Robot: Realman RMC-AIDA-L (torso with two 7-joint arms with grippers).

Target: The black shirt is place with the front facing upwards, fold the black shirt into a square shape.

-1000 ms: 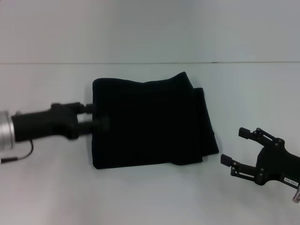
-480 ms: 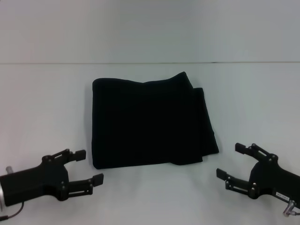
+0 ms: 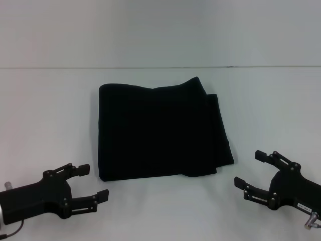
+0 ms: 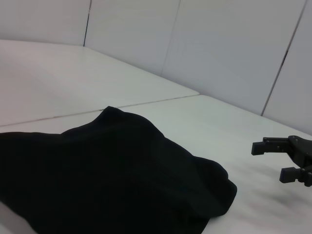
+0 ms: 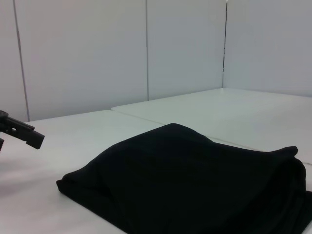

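Shirt (image 3: 160,130): folded, mid-bench (image 3: 50,100).

You have one black shirt lying in a rough square at the middle of the bench, layered edges showing along its right side, no lettering visible. Your left gripper (image 3: 91,182) sits near the bench's front-left corner, fingers spread, holding nothing, just clear of the shirt's front-left corner. Your right gripper (image 3: 249,168) sits near the front-right corner, fingers likewise spread and empty, just beside the shirt's front-right corner, not touching.

No legible text or labels
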